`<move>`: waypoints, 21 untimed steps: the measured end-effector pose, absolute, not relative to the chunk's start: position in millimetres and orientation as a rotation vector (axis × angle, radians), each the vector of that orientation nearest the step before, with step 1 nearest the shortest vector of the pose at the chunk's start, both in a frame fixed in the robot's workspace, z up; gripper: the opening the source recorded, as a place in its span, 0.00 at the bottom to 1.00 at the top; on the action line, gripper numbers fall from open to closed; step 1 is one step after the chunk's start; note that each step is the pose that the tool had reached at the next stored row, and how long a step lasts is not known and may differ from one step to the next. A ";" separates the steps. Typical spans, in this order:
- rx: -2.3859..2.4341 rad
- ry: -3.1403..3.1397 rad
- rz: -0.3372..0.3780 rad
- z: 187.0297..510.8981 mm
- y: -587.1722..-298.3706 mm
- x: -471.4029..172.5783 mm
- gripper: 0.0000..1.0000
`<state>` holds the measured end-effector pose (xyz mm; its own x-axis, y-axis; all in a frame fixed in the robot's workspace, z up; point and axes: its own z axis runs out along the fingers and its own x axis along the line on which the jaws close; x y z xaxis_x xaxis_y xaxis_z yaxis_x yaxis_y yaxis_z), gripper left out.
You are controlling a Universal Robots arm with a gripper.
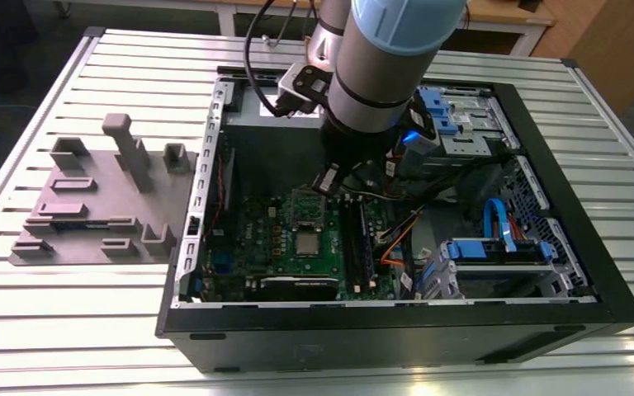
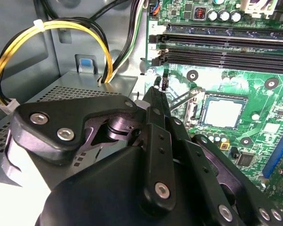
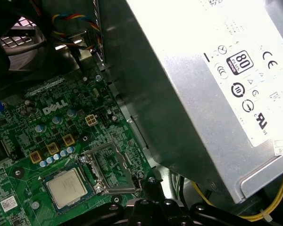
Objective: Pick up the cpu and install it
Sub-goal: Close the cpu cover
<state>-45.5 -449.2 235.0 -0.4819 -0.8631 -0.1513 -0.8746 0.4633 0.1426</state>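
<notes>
The cpu (image 1: 309,242) lies flat in its socket on the green motherboard (image 1: 262,239), silvery top up. It also shows in both wrist views, cpu (image 2: 222,113) and cpu (image 3: 67,187). The socket's metal frame (image 3: 108,165) stands swung open beside the chip, frame (image 2: 192,106). My gripper (image 1: 330,185) hangs inside the case, just above the board and a little beyond the socket toward the power supply. Its black fingers meet in one narrow tip, gripper (image 2: 160,85) and gripper (image 3: 148,181), shut with nothing held. The tip sits close to the open frame's edge, apart from the chip.
The grey power supply (image 3: 212,84) rises close beside the gripper, with yellow and black cables (image 2: 61,28) looping off it. Memory slots (image 2: 226,44) run past the socket. A grey fixture block (image 1: 102,202) lies on the slatted table at the exterior view's left. Drive bays (image 1: 494,256) fill the case's other side.
</notes>
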 end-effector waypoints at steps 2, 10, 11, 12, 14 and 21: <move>-1.568 2.638 0.310 235.1 -449.2 -45.8 0.10; -1.568 2.638 0.310 237.3 -449.2 -46.7 0.10; -1.568 2.638 0.310 237.6 -449.2 -46.8 0.10; -1.568 2.638 0.310 237.9 -449.2 -46.8 0.10; -1.568 2.638 0.310 238.2 -449.2 -47.1 0.10; -1.568 2.638 0.310 240.2 -449.2 -48.1 0.10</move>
